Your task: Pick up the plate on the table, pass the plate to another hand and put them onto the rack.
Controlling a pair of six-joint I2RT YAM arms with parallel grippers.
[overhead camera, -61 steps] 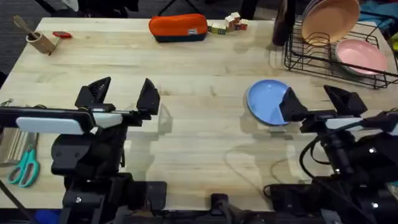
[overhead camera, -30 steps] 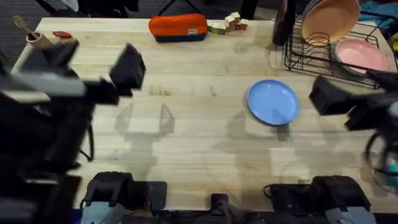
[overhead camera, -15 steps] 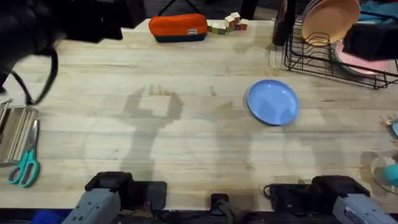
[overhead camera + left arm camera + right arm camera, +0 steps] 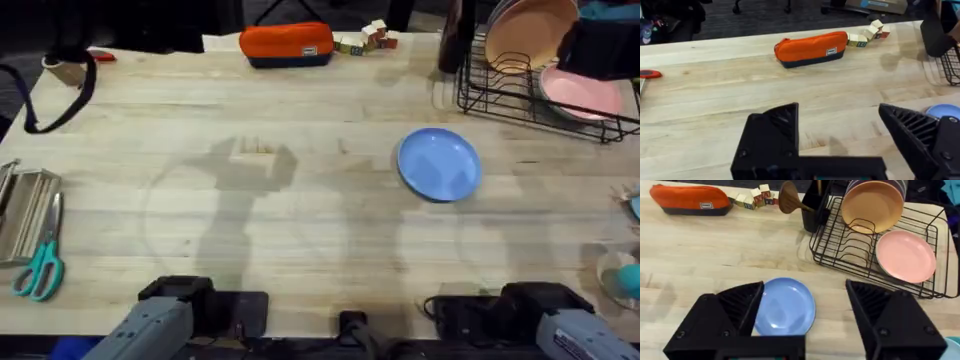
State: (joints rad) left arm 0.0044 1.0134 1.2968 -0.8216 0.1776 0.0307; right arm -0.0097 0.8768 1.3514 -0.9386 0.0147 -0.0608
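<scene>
Both arms risen off table (image 4: 300, 230); right pincer (image 4: 800, 312) above plate (image 4: 785, 307)

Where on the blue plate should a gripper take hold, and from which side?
Grip the raised rim of the blue plate at its near right edge, coming from the right arm's side. It lies flat on the table, so one finger must slide under the rim.

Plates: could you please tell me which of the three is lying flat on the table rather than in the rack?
The blue plate lies flat on the table; the pink plate and orange plate are in the rack.
</scene>
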